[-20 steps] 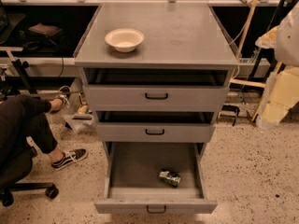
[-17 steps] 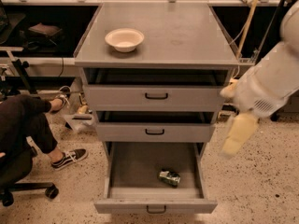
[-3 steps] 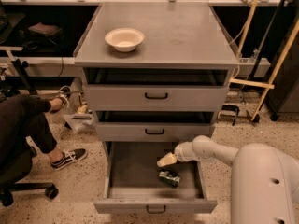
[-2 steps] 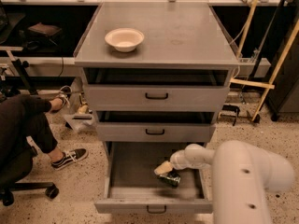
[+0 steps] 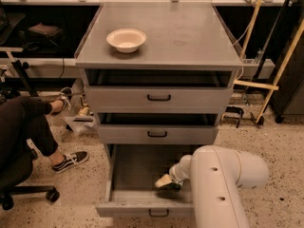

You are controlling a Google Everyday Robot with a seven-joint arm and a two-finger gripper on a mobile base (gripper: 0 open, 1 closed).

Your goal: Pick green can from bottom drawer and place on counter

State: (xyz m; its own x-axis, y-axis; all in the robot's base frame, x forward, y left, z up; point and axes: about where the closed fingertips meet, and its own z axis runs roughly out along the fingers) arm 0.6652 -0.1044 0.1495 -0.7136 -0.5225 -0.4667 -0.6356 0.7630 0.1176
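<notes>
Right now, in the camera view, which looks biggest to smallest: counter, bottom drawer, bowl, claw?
1. counter
2. bottom drawer, partly hidden by the arm
3. bowl
4. claw, down inside the bottom drawer

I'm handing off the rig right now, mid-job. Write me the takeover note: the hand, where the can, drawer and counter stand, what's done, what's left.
Hand: down inside the bottom drawer, toward its front right. It is open, nothing grasped yet.
Green can: not clearly in view, probably hidden under the hand and arm.
Bottom drawer: pulled out.
Counter: no can on it; a white bowl sits on its left part.
Done: drawer open, hand reached in.
Left: grasp the can, lift it out, and set it on the counter away from the bowl.
</notes>
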